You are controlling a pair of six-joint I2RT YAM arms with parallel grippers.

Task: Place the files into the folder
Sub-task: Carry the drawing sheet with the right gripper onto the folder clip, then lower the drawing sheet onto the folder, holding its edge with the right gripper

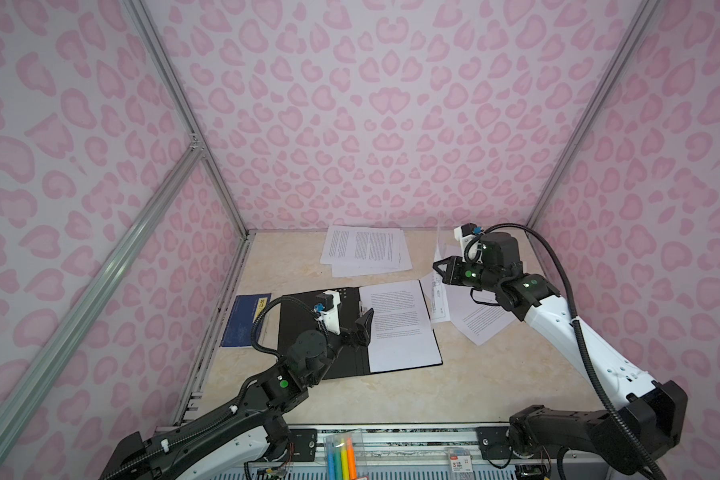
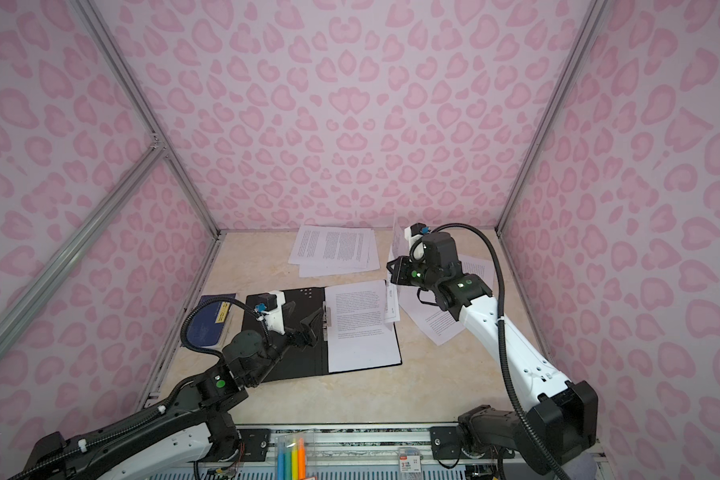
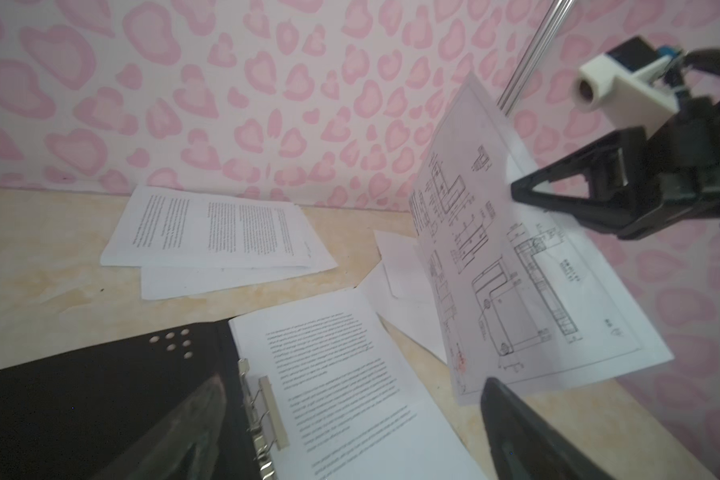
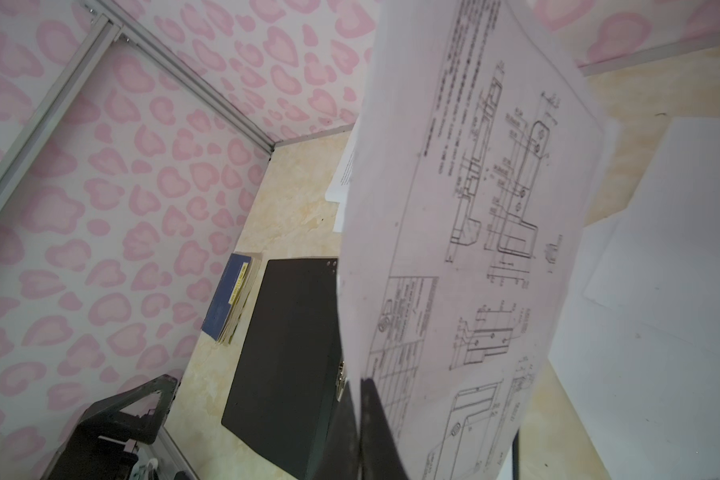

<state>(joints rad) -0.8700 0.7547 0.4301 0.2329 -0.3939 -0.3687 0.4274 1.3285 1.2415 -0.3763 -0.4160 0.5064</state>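
Observation:
The folder (image 1: 350, 299) lies open in the middle of the table, black inside up, with a printed text sheet (image 1: 400, 328) on its right half. My left gripper (image 1: 366, 328) hovers open over the folder's ring spine (image 3: 262, 419), holding nothing. My right gripper (image 1: 436, 268) is shut on a sheet with technical drawings (image 3: 495, 270), held up on edge just right of the folder; this sheet (image 4: 474, 208) fills most of the right wrist view. More files lie in a stack (image 1: 364, 249) at the back and loose sheets (image 1: 474, 320) under the right arm.
A dark blue booklet with a yellow label (image 1: 246, 320) lies left of the folder by the wall frame. A pack of coloured markers (image 1: 341, 457) and a small card (image 1: 462, 463) sit on the front rail. Pink patterned walls close three sides.

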